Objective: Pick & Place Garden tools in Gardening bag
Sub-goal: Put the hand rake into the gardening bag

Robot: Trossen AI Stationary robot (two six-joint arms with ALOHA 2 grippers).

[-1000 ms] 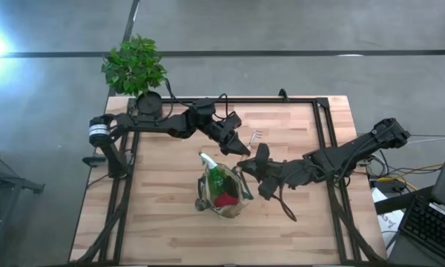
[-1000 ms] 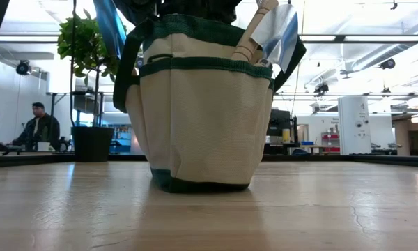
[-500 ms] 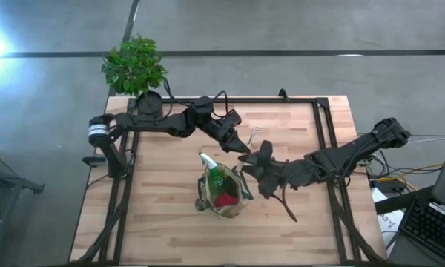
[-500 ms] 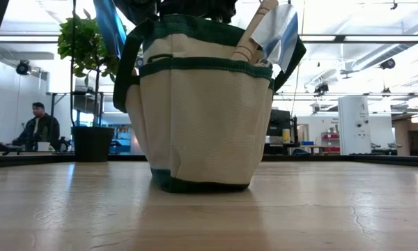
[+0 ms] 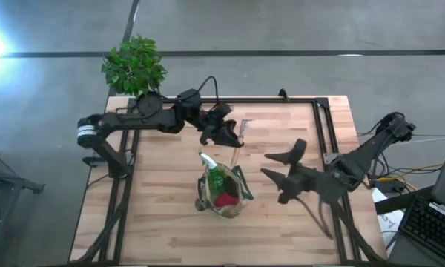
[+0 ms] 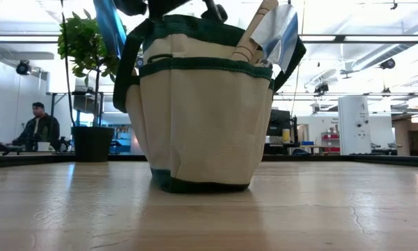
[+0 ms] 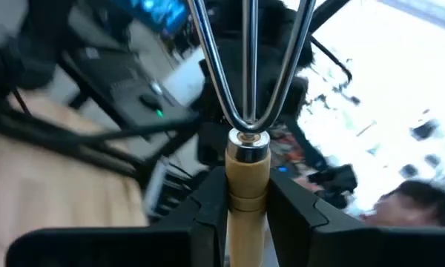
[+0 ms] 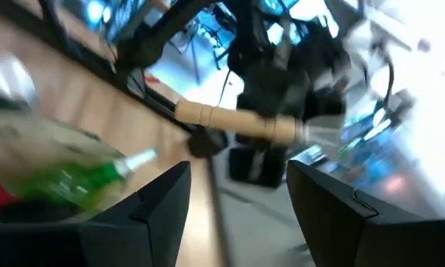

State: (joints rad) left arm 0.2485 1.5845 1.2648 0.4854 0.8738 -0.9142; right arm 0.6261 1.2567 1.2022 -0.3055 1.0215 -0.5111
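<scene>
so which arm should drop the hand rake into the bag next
Left. Its hand is already shut on the hand rake, held up just behind the gardening bag. The right hand is open, empty and off to the bag's side.

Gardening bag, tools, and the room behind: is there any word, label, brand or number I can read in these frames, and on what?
None can be read.
Gardening bag: plain fabric, no print showing.
Hand rake held in the left gripper: no marking visible on handle or ferrule.
Green-and-white piece in the bag: any label too small to read.
Background screens and equipment in the low view: too small and blurred to read.
</scene>
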